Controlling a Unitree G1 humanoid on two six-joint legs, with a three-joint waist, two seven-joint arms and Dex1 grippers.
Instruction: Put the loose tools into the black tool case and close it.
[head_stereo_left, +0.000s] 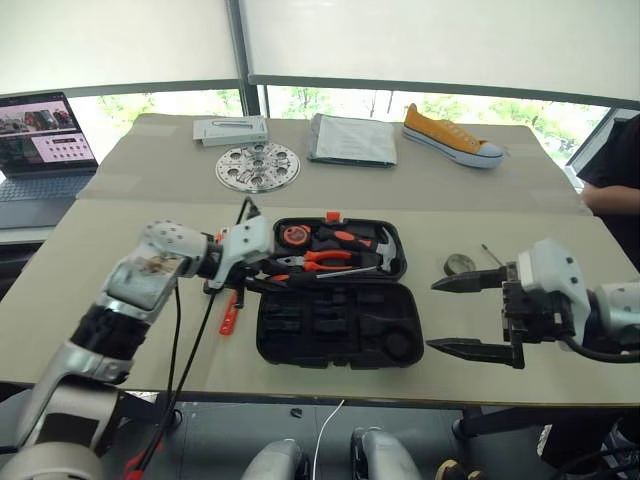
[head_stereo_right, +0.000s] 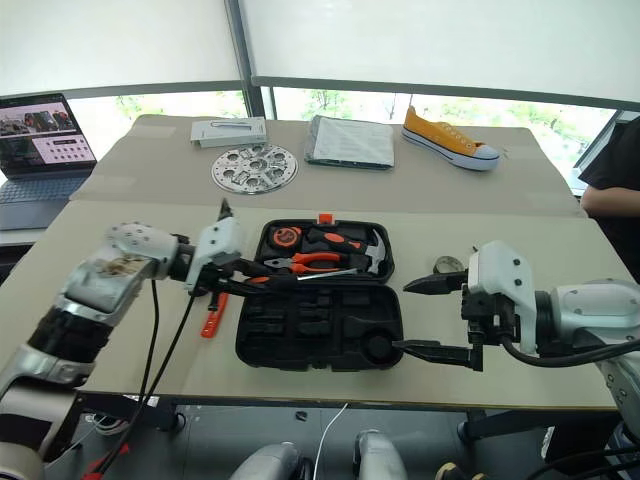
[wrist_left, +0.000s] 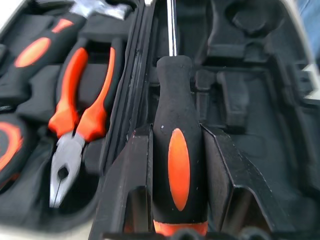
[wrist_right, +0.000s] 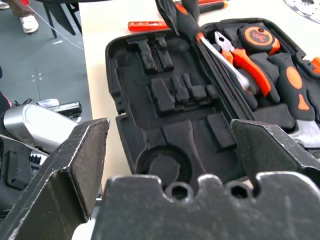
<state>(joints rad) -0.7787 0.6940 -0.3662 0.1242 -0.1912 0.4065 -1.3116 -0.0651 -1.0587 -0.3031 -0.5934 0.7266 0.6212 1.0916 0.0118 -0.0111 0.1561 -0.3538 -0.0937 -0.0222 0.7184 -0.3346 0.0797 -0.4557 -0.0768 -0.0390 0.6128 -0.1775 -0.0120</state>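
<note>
The black hard-plastic clamshell tool case (head_stereo_left: 335, 325) lies open on the beige table (head_stereo_left: 480, 200), its near half showing bare moulded recesses, its far half holding the orange-handled pliers (head_stereo_left: 322, 260), the hammer (head_stereo_left: 365, 247) and the round tape measure (head_stereo_left: 294, 236)

The left gripper (wrist_left: 178, 165) pinches the black handle with orange inset of a long screwdriver (wrist_left: 178, 150); its two black fingers (wrist_left: 125, 180) press against the handle on either side. The steel shaft runs out over the case along the hinge line, between the two halves

The right gripper (head_stereo_left: 468, 316) hovers just beside the case's right edge, its fingers spread wide and holding nothing

An orange-black utility knife (head_stereo_left: 230, 316) lies on the table just left of the case. A dark grey tape roll (head_stereo_left: 460, 264) and a slim tester screwdriver (head_stereo_left: 492, 255) lie to the right of the case, near the right gripper
</note>
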